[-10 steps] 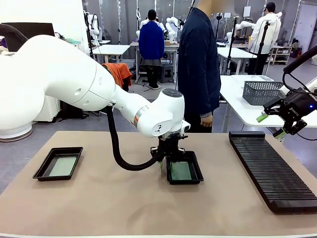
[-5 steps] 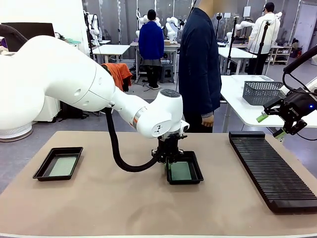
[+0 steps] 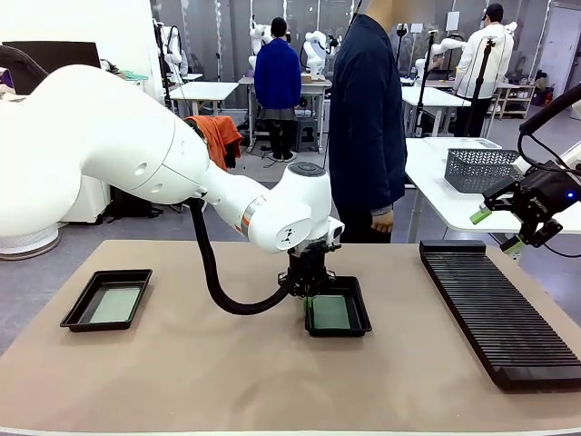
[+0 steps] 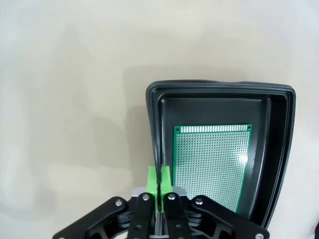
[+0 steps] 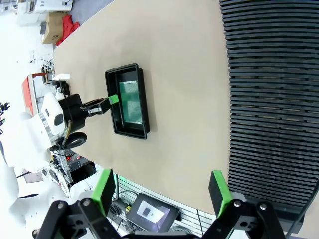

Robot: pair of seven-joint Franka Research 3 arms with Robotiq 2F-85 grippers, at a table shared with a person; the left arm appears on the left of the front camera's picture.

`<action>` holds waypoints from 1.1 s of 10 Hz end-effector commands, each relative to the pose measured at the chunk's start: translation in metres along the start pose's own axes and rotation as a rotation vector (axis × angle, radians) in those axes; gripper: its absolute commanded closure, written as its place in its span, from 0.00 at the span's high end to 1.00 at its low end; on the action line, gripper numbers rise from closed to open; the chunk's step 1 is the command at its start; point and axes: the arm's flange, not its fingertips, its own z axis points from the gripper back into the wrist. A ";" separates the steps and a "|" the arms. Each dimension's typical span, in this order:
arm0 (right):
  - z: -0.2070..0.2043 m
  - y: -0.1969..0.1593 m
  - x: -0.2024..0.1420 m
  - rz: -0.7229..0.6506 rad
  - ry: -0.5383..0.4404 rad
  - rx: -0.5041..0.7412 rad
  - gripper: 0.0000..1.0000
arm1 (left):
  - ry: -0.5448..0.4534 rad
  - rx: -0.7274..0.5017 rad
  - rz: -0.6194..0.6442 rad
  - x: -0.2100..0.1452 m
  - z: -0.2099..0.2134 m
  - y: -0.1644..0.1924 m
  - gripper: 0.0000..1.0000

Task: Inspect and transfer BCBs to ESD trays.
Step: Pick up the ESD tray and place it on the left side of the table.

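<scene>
Tan tabletop (image 3: 182, 381), bare up front. Middle ESD tray (image 3: 338, 315) black and shallow, holding a green perforated BCB (image 4: 212, 167) flat on its floor. Left gripper (image 4: 159, 179) at that tray's left rim, green pads pressed together, the rim between them. Second ESD tray (image 3: 107, 299) far left of the first, also holding a pale board (image 3: 115, 304). Right gripper (image 3: 496, 230) raised beyond the ribbed black rack (image 3: 495, 309), jaws spread wide, empty.
</scene>
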 end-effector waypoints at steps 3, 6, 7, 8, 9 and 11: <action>0.000 0.002 -0.004 -0.015 -0.004 0.002 1.00 | 0.008 0.008 -0.011 -0.003 -0.001 -0.002 0.00; 0.000 0.002 -0.004 -0.015 -0.004 0.002 1.00 | 0.018 -0.063 -0.003 0.002 0.003 0.012 0.03; 0.000 0.002 -0.004 -0.015 -0.004 0.002 1.00 | 0.020 -0.111 -0.003 0.005 0.008 0.028 0.03; 0.000 0.002 -0.004 -0.015 -0.004 0.002 1.00 | 0.026 -0.165 -0.006 0.007 0.013 0.044 0.03; 0.000 0.002 -0.004 -0.015 -0.004 0.002 1.00 | 0.025 -0.214 -0.005 0.008 0.018 0.062 0.03; 0.000 0.002 -0.004 -0.015 -0.004 0.002 1.00 | 0.016 -0.293 -0.001 0.011 0.027 0.098 0.03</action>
